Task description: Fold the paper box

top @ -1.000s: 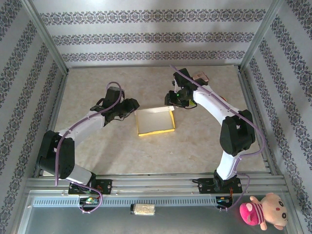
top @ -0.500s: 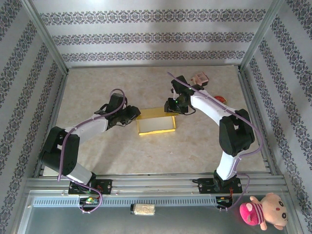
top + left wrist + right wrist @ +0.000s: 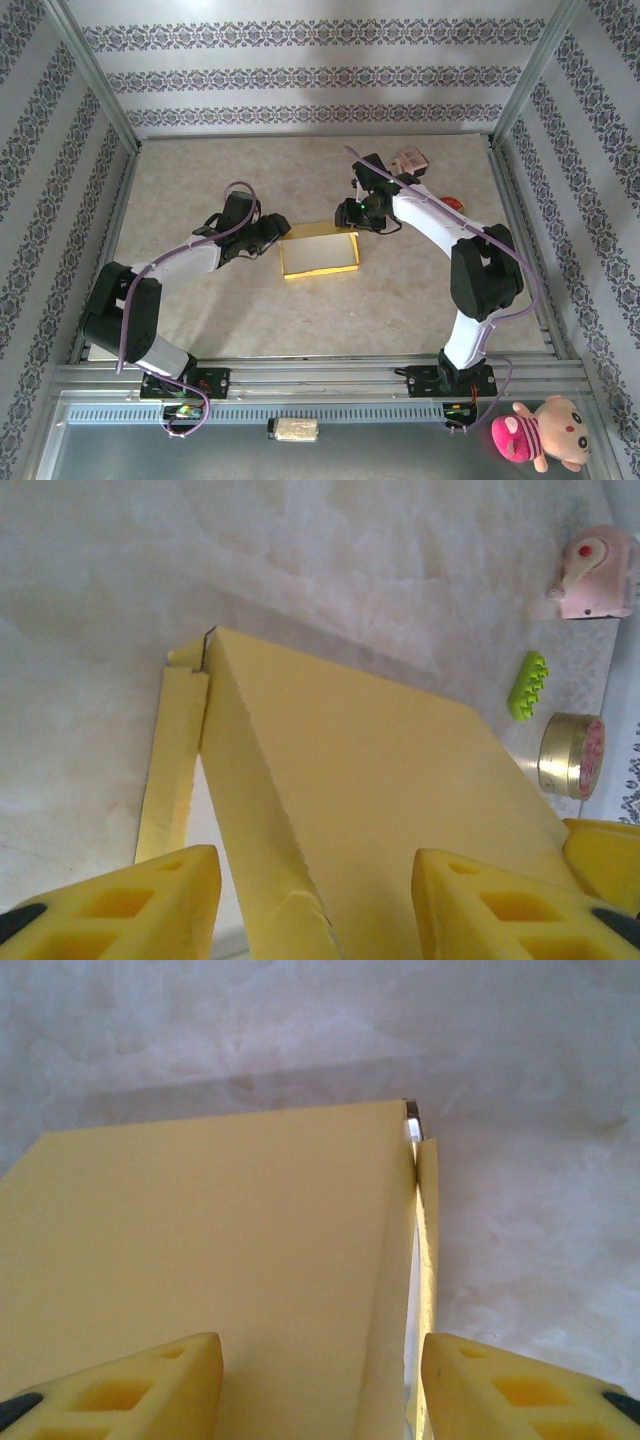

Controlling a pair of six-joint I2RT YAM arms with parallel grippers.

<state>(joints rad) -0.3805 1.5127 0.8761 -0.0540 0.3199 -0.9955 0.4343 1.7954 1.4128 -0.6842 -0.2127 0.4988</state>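
The marbled tabletop (image 3: 200,170) carries the paper box (image 3: 320,252) at its middle. Its yellow lid is partly lowered over the tray; the white inside is visible. The left hand (image 3: 272,230) sits at the box's left edge and the right hand (image 3: 352,213) at its far right corner. Both are spread, fingers either side of the cardboard, seemingly not pinching it. Near the right edge lie a pink item (image 3: 595,575), a round tin (image 3: 570,755) and a small green toothed piece (image 3: 527,685).

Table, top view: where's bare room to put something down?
Free: far-left table corner, between back wall and left arm; near strip between paper box and arm bases. Crowded: left gripper and right gripper flank the box; pink item and tin far right.
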